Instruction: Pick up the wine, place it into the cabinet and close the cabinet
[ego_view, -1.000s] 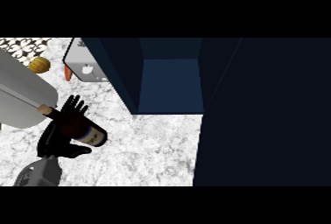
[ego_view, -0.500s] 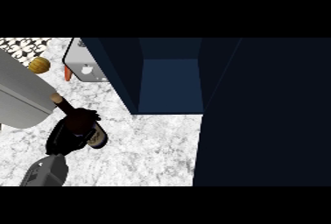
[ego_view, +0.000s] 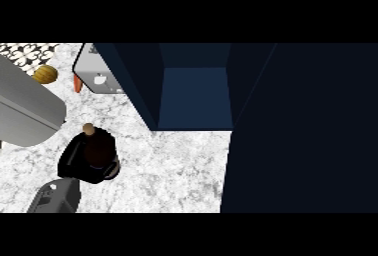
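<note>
Wine: the wine bottle (ego_view: 94, 147) stands on the marble table (ego_view: 170, 170), its cork poking out above the fingers.
Hand: the left hand (ego_view: 83, 162) has its fingers curled round the bottle's body; the right hand is out of view.
Cabinet: the open cabinet (ego_view: 196, 97) lies up and to the right of the fingers, door swung wide.
Progress: the bottle is grasped, apparently not lifted; carrying, placing and closing remain.
Nearby: a grey appliance (ego_view: 26, 112) just left of the fingers.

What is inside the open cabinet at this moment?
The cabinet shows only a bare blue floor and dark walls; no object is visible inside. Its upper part is in shadow. The wine bottle is outside, in the left hand.
</note>
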